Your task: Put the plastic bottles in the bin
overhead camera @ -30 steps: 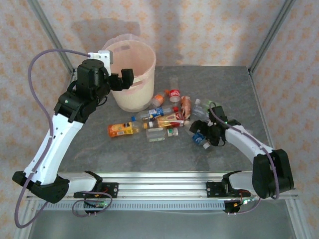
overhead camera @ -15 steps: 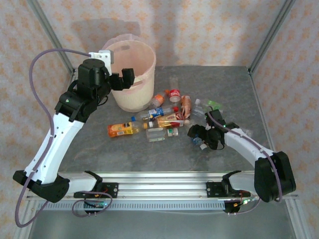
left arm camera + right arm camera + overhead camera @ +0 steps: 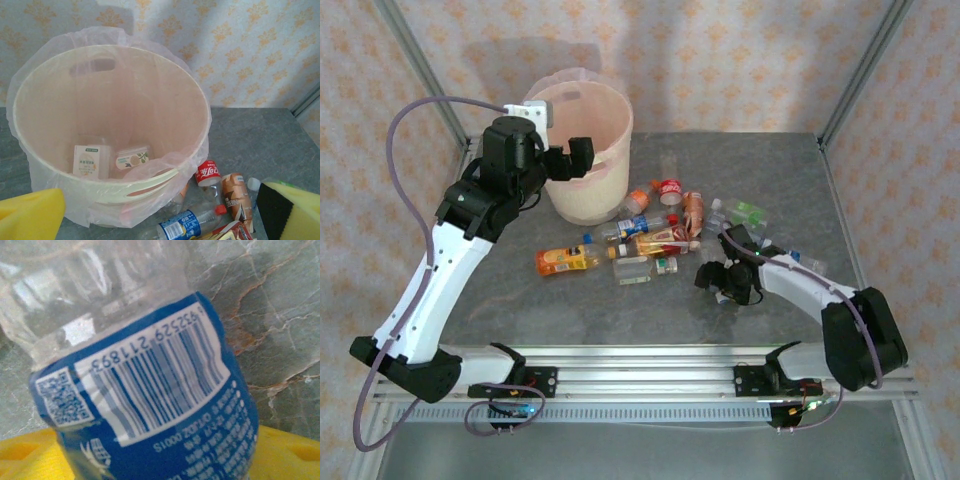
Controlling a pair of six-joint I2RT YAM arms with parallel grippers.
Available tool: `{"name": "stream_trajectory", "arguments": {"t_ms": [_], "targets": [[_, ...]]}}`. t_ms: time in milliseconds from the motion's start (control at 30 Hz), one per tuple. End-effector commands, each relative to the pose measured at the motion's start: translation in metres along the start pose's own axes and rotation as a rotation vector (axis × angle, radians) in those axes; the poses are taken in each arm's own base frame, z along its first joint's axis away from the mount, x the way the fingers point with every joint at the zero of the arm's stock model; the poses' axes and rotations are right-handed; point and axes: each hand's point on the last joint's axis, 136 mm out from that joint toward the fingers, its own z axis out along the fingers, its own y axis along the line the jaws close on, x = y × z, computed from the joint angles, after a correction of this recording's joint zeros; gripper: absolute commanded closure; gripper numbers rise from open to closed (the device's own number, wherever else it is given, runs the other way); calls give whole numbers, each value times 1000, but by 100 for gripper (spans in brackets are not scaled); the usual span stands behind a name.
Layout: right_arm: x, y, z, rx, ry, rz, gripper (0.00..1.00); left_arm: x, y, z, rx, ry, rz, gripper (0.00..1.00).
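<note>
Two arms: the left one hung by the bin, and the right one was low over the table (image 3: 520, 310) on its own side.
Left gripper (image 3: 566, 162): it stayed wide open with nothing between its yellow pads, just beside the bin's rim, barely shifted in the last second.
Right gripper (image 3: 724, 284): it had slid a little toward the near edge and its jaws had narrowed around a bottle. I could not tell whether they had actually bitten yet.
Blue-labelled bottle (image 3: 150, 405): it lay on the grey stone, barcode up, between the right gripper's yellow fingers (image 3: 30, 460).
Bin (image 3: 595, 185): it stood at the far left of the table. Two labelled pieces (image 3: 87, 161) lay at its bottom, which I took for bottles already dropped in.
Other plastic bottles (image 3: 650, 240): they lay scattered between the bin and the right arm, with an orange-labelled one (image 3: 563, 262) nearest the front. None had moved.
Meaning for the task: the right arm looked to be starting its next pick. Most of the pile was still out, so the job seemed far from finished.
Risk: the bottle was clear and round, and I thought it might squirt out if pinched off-centre.
</note>
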Motion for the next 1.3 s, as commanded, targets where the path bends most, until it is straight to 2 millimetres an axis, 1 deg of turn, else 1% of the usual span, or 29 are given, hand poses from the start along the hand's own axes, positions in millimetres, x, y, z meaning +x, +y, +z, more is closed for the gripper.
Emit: {"name": "stream_trajectory", "arguments": {"t_ms": [0, 133, 300, 400, 600, 833, 967, 1000, 1133, 1267], "targets": [[-4, -5, 2, 44, -13, -12, 23, -6, -4, 0, 16, -18, -13, 0], [-4, -6, 6, 47, -10, -15, 31, -5, -3, 2, 13, -14, -12, 0], [-4, -5, 6, 42, -13, -16, 33, -5, -4, 2, 14, -14, -12, 0], [-4, -4, 3, 37, -21, -20, 36, -5, -3, 2, 13, -14, -12, 0], [-6, -6, -4, 35, -55, -12, 48, -5, -3, 2, 11, -15, -12, 0], [-7, -11, -6, 56, -75, -8, 58, -6, -4, 2, 14, -16, -16, 0], [-8, -10, -7, 54, -83, -17, 68, -4, -4, 4, 12, -12, -17, 0], [-9, -9, -8, 49, -85, -20, 71, -4, -3, 5, 11, -9, -17, 0], [-12, -5, -15, 31, -110, -36, 77, -4, -5, 7, 17, -9, -25, 0], [-18, 5, -28, -13, -171, -73, 84, -3, -9, 11, 31, 1, -45, 0]]}}
